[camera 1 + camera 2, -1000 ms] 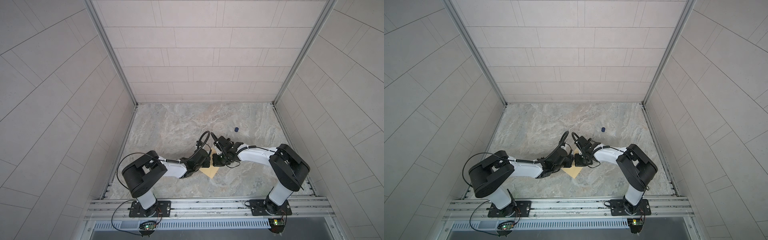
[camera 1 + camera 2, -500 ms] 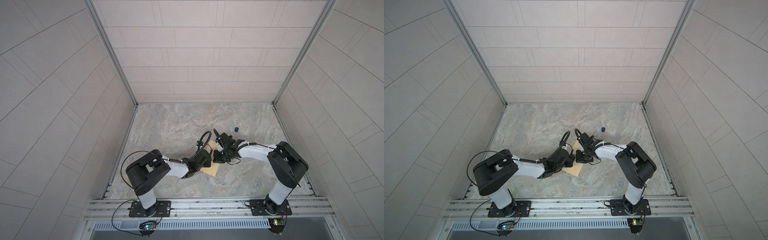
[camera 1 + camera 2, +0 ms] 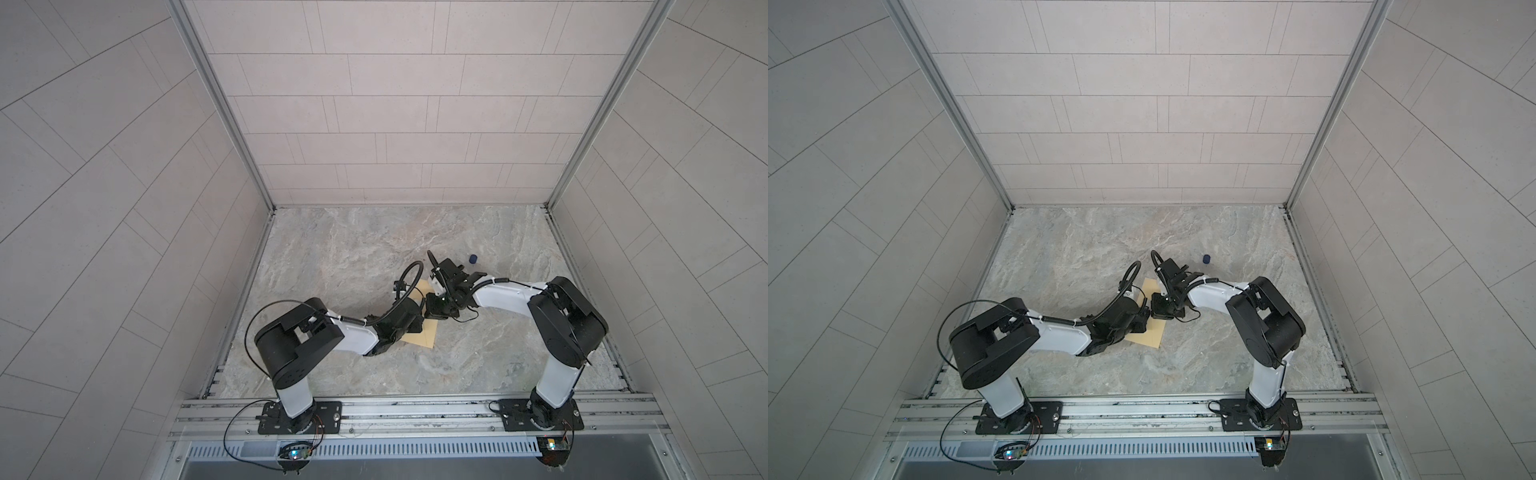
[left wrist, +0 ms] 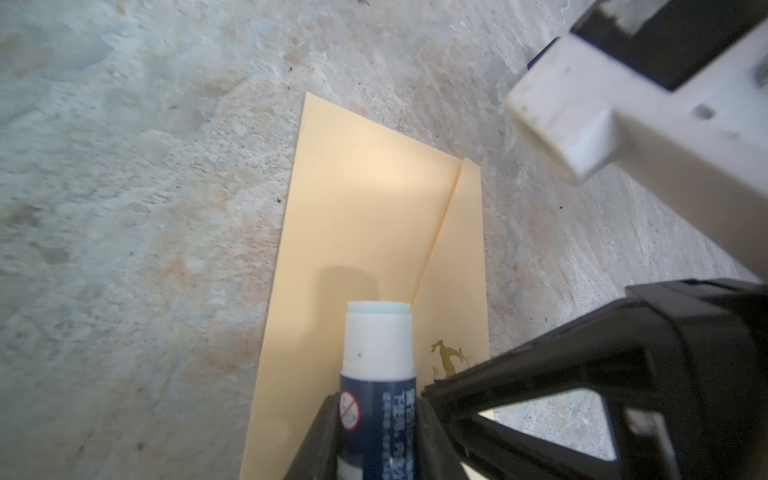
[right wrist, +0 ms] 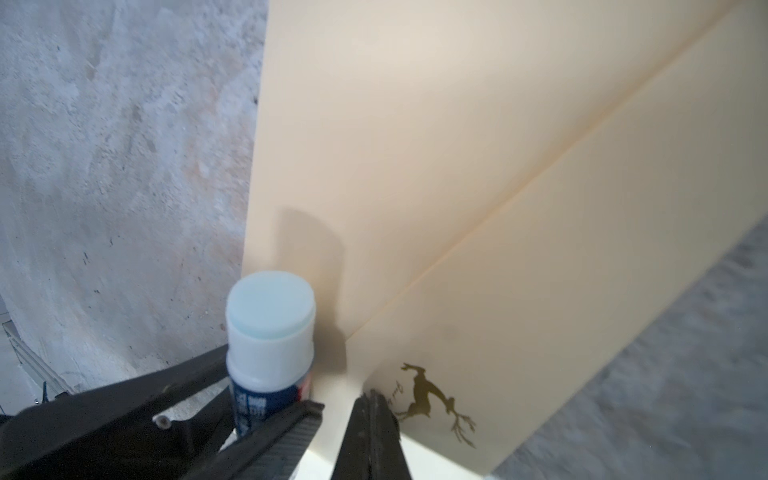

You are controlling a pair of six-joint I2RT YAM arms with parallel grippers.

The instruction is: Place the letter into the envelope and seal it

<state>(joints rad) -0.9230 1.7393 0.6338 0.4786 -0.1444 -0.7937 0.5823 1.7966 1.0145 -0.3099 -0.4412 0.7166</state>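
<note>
Two grippers are close together over the envelope (image 4: 361, 216), which lies flat on the bench (image 4: 124, 208) right under them. L gripper (image 4: 376, 419) is clamped on a glue stick (image 4: 376, 353), cap off, pale blue tip pointing away from its wrist, near the paper. R gripper (image 5: 371, 411) is closed; tips sit at the flap (image 5: 602, 270) edge, just beside the gold deer print (image 5: 432, 399) and the stick. If they pinch the flap, I cannot tell
</note>
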